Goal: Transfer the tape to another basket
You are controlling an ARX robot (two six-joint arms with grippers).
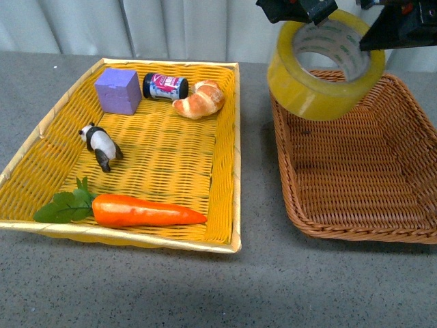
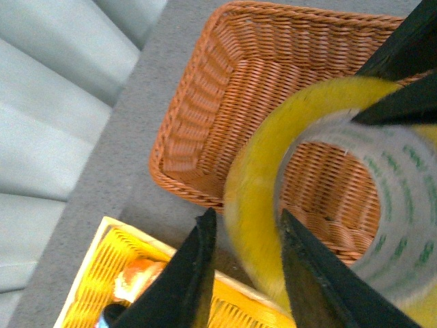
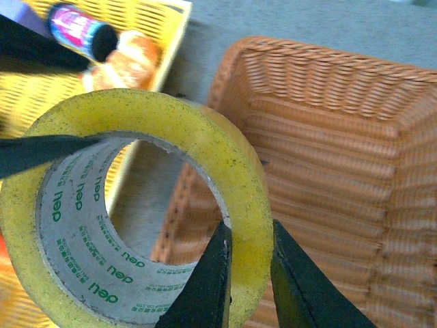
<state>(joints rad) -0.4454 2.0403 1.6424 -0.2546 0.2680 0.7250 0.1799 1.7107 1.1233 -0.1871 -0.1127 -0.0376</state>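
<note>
The tape (image 1: 321,75), a wide yellowish roll with a pale printed core, hangs tilted in the air above the far-left corner of the dark brown wicker basket (image 1: 341,232). My right gripper (image 3: 249,229) is shut on the roll's wall (image 3: 205,137), one finger inside the core and one outside. In the front view this gripper (image 1: 382,34) comes in from the top right. My left gripper (image 2: 247,219) is open, its fingers standing on either side of the tape's wall (image 2: 249,178) with gaps showing. From the front it (image 1: 300,12) sits at the roll's upper left. Nothing lies in the basket (image 2: 225,102).
A bright yellow woven tray (image 1: 235,157) lies to the left. It holds a purple cube (image 1: 118,90), a small jar (image 1: 164,87), a croissant (image 1: 200,99), a toy panda (image 1: 102,145) and a carrot (image 1: 143,210). A strip of grey tabletop (image 1: 256,171) separates the two baskets.
</note>
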